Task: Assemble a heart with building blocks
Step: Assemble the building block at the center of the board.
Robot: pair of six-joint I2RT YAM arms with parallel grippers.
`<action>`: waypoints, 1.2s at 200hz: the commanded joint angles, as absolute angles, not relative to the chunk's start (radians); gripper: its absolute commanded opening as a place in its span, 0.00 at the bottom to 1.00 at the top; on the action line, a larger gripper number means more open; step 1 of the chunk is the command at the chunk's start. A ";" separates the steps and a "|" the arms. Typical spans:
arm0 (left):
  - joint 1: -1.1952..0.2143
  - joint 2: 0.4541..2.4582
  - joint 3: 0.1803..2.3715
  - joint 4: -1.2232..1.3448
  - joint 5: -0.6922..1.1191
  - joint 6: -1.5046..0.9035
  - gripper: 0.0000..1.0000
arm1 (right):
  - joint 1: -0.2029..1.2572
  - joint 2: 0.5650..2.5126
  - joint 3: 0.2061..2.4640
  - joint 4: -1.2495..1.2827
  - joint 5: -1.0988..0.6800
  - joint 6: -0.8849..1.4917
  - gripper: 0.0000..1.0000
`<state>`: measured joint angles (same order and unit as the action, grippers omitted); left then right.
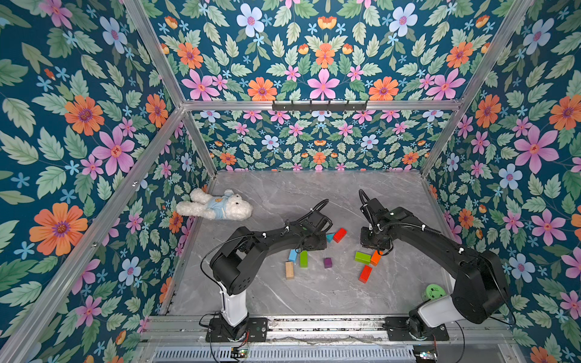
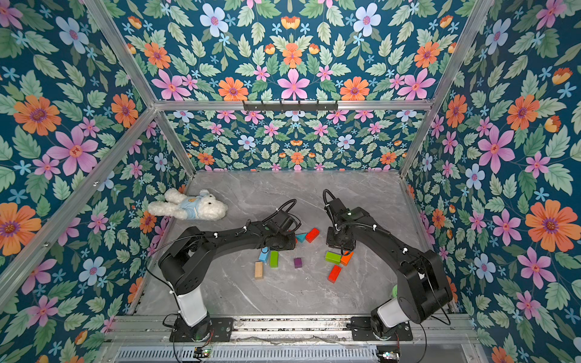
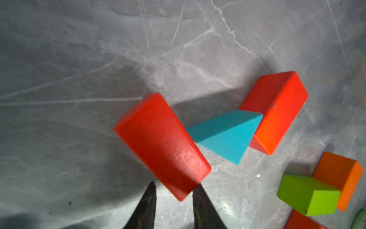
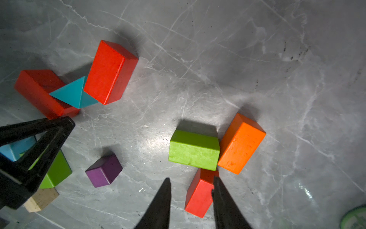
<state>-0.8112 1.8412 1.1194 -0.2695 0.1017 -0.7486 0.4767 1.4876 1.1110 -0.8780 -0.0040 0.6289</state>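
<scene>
Floral walls (image 1: 323, 63), grey marble floor (image 1: 314, 195), alu frame (image 1: 220, 105).

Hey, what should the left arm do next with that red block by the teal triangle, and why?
Probably back the left gripper off: its red block already touches the teal triangle, mirroring the other red block, and the jaws hold nothing.

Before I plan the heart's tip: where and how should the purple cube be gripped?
Grip the purple cube across two opposite side faces, coming straight down from above. It sits flat on the table, apart from every other block, so its sides look free.
</scene>
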 commanded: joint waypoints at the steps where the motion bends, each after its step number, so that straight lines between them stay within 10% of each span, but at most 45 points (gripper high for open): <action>1: -0.812 1.844 1.130 -0.298 0.095 -0.718 0.38 | 0.477 1.481 1.111 -0.897 0.006 0.643 0.37; 240: -0.816 1.750 1.138 -0.339 0.027 -0.723 0.39 | 0.482 1.450 1.075 -0.879 0.000 0.637 0.49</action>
<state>-0.8150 1.7832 1.1393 -0.3008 0.0818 -0.7204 0.4767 1.4612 1.0805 -0.8757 -0.0040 0.6327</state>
